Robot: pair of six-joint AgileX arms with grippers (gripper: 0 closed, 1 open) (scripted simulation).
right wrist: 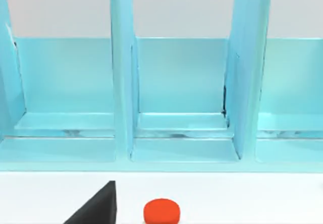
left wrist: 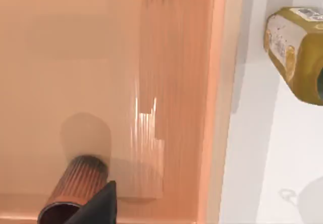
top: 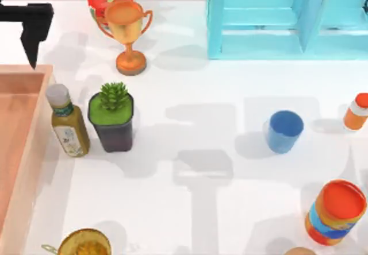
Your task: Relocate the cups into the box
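brown cup [left wrist: 75, 188] standing upright on the floor of the box [top: 35, 130], at 9 o'clock on the table | blue cup [top: 284, 131] upright on the table around 3 o'clock, well apart from the box | left gripper [top: 33, 34] near 10 o'clock, can't tell its fingers | right gripper [right wrist: 96, 206] facing the turquoise cabinet [top: 287, 16], fingers, can't tell either

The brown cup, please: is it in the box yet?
Yes: the brown cup stands upright on the box floor.
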